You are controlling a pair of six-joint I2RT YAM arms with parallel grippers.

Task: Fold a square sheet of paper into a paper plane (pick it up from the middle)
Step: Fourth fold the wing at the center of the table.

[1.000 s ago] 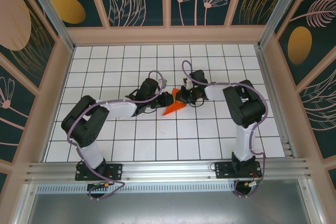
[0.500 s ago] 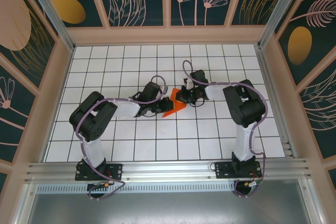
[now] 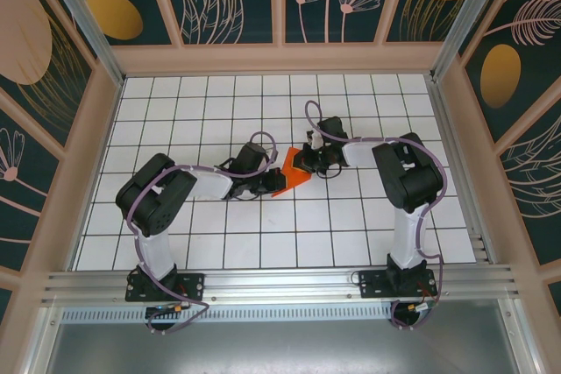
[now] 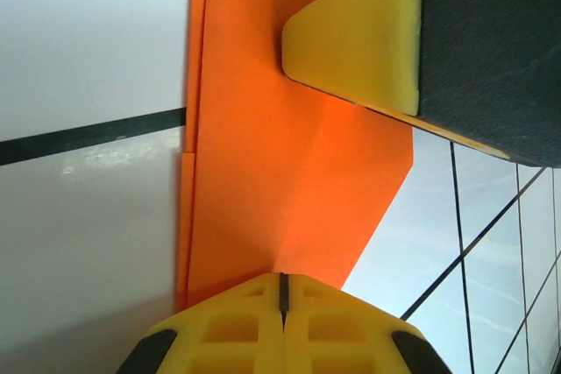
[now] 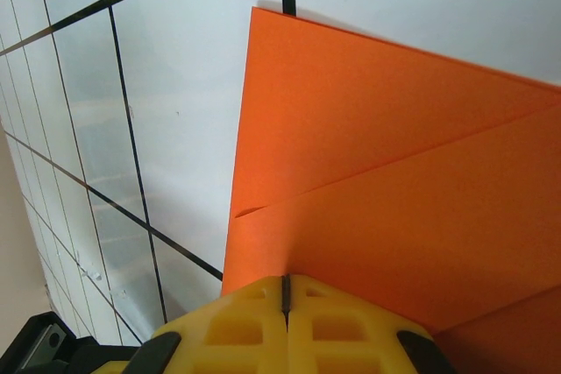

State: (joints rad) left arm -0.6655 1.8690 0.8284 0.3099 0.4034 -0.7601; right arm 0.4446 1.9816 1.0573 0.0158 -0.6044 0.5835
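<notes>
Going from the near edge out: the left tool [image 3: 273,183] is the closer of the two. It sits low on the table [image 3: 219,225] with its jaws pressed together and its tips on the near-left end of the paper [image 3: 294,174]. On its wrist cam the yellow tips meet in a thin seam and the orange runs straight out from under them, so the paper lies dead ahead of that tool. From that angle I honestly can't tell if a layer is nipped between the tips or they're just pushing it flat. My guess is nipped.

The paper isn't a plain square. It's part folded, with a few layers, a diagonal crease and a stepped edge down one side. It lies flat mid-table with its long axis on a slant from near-left to far-right, bridging the two tools.

Further out, the right tool [image 3: 304,162] comes in from the opposite side. Its jaws are closed tight too, with the tips on the far-right part of the sheet. One of its fingers [image 4: 359,32] shows on the left wrist cam, planted on the orange.

So the next move hangs on this: the tools face each other along that slant with the paper pinned between them. Left is nearer the near end, so I reckon any sweep along the crease is its job while right anchors.
</notes>
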